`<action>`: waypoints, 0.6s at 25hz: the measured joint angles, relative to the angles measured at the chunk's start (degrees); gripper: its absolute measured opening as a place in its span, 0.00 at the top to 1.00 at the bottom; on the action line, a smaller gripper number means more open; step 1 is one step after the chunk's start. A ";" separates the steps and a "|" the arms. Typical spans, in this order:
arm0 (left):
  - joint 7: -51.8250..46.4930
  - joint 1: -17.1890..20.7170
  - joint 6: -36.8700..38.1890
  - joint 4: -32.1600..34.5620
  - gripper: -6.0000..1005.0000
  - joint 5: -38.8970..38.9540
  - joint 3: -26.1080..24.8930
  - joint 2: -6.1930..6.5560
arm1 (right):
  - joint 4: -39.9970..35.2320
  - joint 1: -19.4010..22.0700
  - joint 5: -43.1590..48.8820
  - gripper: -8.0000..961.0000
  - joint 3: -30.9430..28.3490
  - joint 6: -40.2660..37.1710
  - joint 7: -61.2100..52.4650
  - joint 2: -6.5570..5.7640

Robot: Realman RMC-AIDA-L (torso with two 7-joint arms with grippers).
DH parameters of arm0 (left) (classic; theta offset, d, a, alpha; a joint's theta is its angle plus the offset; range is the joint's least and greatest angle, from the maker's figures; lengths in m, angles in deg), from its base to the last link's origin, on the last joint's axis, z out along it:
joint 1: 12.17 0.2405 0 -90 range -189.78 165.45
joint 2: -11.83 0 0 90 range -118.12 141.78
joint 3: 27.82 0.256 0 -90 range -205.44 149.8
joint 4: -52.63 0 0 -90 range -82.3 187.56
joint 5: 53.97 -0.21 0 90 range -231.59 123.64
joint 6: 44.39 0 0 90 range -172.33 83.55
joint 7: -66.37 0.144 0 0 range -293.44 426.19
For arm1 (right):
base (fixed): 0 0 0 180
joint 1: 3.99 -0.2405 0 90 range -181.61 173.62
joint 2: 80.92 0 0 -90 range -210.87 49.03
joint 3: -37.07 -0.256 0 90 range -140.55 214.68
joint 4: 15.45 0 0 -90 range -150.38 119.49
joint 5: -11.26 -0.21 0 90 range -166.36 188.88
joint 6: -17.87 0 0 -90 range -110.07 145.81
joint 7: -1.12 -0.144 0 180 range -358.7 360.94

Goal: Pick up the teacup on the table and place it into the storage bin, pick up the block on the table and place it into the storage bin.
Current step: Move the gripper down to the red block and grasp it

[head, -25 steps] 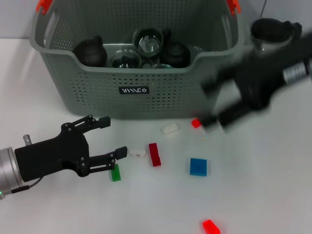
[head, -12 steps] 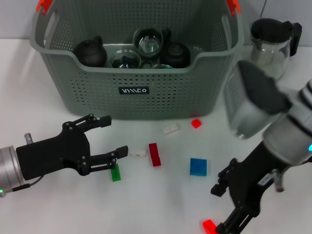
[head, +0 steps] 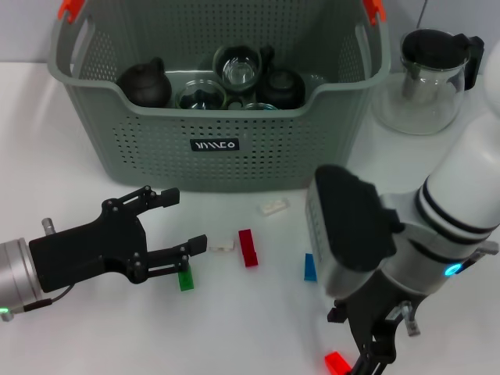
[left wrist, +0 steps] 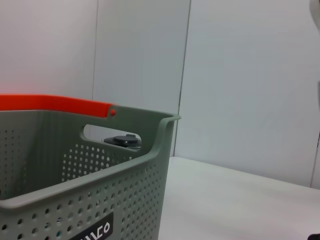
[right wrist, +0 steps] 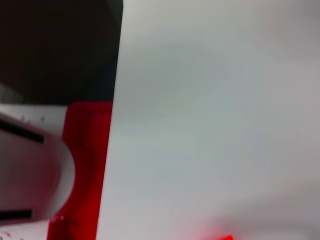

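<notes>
Right black gripper [head: 373,344] low over the small bright red block [head: 337,363] at the table's near edge; wide open. Should descend straight, centre on the block, close gently. Left black gripper [head: 173,226] wide open, empty, just beside small green block [head: 185,277]. Large grey-green perforated storage bin [head: 211,148] behind, already holding teacups.

Bright, even light from above. Soft shadows fall under the storage bin [head: 219,117]. The right wrist view is out of focus.

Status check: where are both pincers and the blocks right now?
Left pincer open, low over green block. Right pincer down by red block. Storage bin behind, nothing in the way.
</notes>
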 joint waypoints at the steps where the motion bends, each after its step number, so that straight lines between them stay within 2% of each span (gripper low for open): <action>1: -0.03 0.02 -0.10 -0.12 0.13 0.03 0.00 -0.01 | 0.05 -0.08 0.41 0.06 1.09 0.44 -0.08 0.04; 15: -0.33 -0.04 -0.30 -0.34 0.13 0.13 -0.78 -0.12 | 0.04 -0.84 0.77 0.06 6.29 1.68 -0.73 0.32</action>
